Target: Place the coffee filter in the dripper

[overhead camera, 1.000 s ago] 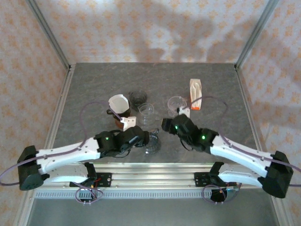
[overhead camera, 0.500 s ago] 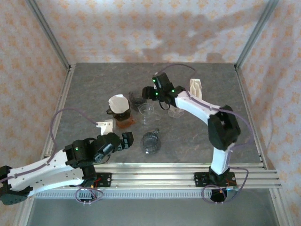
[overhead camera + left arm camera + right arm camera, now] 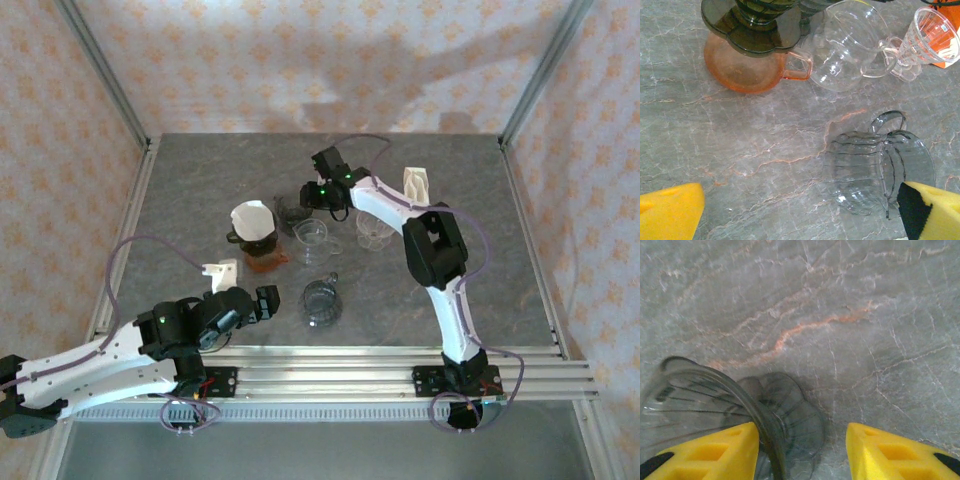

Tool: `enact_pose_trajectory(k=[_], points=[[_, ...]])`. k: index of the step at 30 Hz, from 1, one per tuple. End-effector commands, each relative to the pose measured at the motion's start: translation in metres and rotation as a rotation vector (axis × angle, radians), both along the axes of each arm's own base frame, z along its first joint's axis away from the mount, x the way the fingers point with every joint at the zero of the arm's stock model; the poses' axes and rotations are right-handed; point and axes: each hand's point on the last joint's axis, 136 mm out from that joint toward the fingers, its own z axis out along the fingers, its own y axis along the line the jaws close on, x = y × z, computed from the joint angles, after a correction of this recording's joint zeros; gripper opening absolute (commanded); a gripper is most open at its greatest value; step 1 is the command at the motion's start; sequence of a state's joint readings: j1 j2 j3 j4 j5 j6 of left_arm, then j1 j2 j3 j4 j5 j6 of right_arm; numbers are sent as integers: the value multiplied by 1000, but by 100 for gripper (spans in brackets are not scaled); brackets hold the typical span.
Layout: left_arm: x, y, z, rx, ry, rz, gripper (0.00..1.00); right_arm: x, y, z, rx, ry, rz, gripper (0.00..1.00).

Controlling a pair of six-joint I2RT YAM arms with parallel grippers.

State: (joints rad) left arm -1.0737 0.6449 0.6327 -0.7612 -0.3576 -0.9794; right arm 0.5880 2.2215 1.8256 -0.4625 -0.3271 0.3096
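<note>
1. From above, the white filter (image 3: 252, 219) sits in a dark dripper (image 3: 236, 238) on an amber jug (image 3: 266, 260), left of middle on the table (image 3: 450, 270).
2. My left wrist view brings close a smoked glass jug.
3. My left end effector (image 3: 797, 212) gapes fully and holds nothing.
4. My right wrist view shows my right end effector (image 3: 802, 445) partly open, astride the rim of a smoked dripper (image 3: 715, 405) standing upright. It is not clamped.

The filter (image 3: 252, 216) sits in a dripper (image 3: 747, 37) atop the carafe (image 3: 742, 72), left of the pitcher (image 3: 842, 50).
</note>
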Motion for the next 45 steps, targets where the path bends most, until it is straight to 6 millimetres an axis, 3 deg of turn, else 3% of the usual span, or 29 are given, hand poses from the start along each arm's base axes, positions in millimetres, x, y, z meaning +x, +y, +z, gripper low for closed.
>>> enact_pose_trajectory(k=[1,8,16,23,29,33,37,40,45], points=[[2,15,0,34,-26,56,100,-1,6,1,9,18,18,42],[2,21,1,25,-33,81,100,4,8,7,33,-3,5,17],[1,21,0,8,-33,83,100,20,1,41,64,-82,-72,1],[-1,22,-7,-14,-20,95,100,29,-22,85,85,-150,-133,0],[-3,26,-5,-38,-30,105,100,20,-40,134,81,-224,-145,0],[-4,29,-4,-43,-33,108,100,3,-53,160,93,-242,-160,0],[-4,32,-2,-43,-41,111,100,-29,-67,177,138,-224,-180,0],[-4,34,-2,-49,-48,115,100,-64,-77,187,170,-209,-177,0],[-4,37,-4,-57,-56,126,100,-136,-83,178,150,-137,-93,0]])
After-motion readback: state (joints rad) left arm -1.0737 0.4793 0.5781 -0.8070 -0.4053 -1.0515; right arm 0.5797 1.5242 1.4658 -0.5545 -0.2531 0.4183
